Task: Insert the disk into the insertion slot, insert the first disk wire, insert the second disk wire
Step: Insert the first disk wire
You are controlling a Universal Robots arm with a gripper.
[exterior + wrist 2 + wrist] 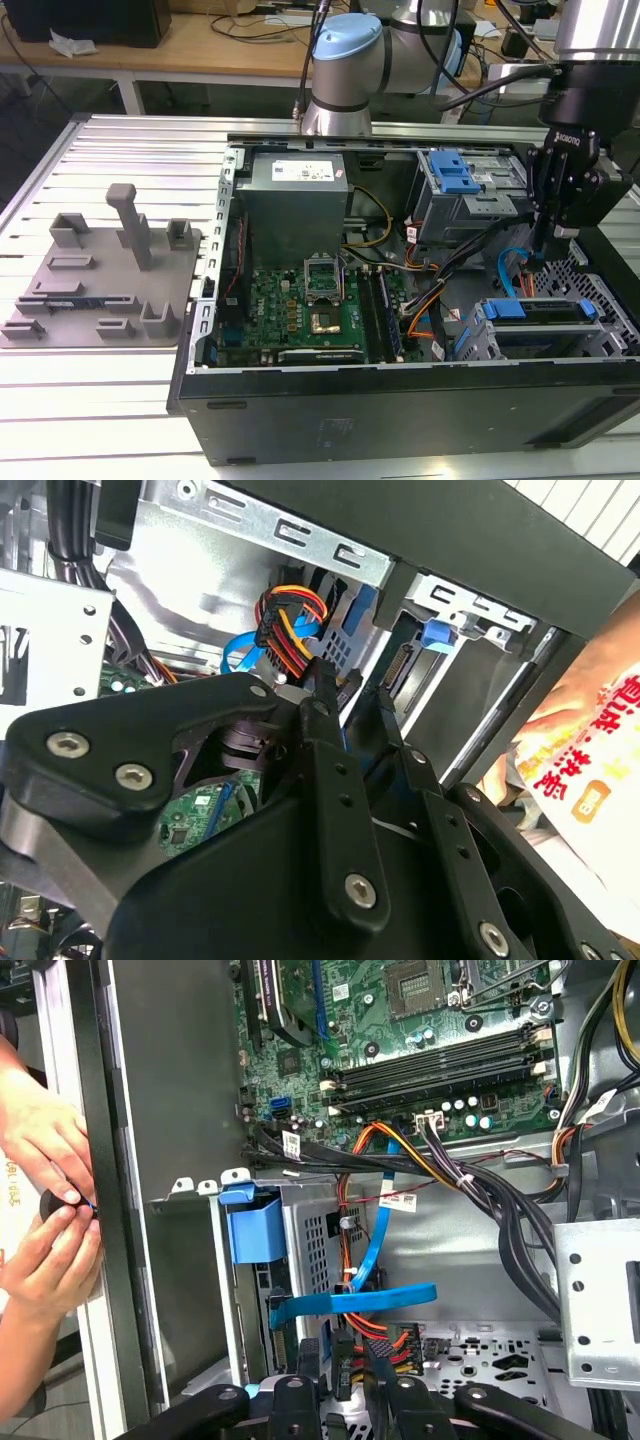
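Nearest in the exterior view is the black case (400,400), lying open on its side. Just behind that wall, on the exterior view's right, one disk (540,310) sits in the insertion slot (478,345), with its blue carrier tab (250,1230) at the case edge.

The gripper (543,255) hangs over the disk's rear end. In both wrist views its tips (343,1390) (355,695) are at the dark plug of the second disk wire (390,1335) (285,620), a bundle of red, orange and yellow. We cannot tell whether it is clamped on anything.

One first disk wire (375,1240) (505,272) drops from the board and folds flat, ending at the disk's rear. We cannot tell if it is seated. A few small white tags (400,1200) are on the cable runs, and we can't read the print.

Two hands (45,1150) are outside the case wall, pinching one small dark object (55,1205). A person's white shirt carries red print.

Further in is one motherboard (300,300). Behind it are one grey power supply (295,200) with a white sticker (305,172) and one drive cage with a blue latch (455,175).

On the exterior view's left, one grey fixture tray (100,280) lies on the slatted table (100,150). Farthest back is the arm's blue-capped joint (345,50).
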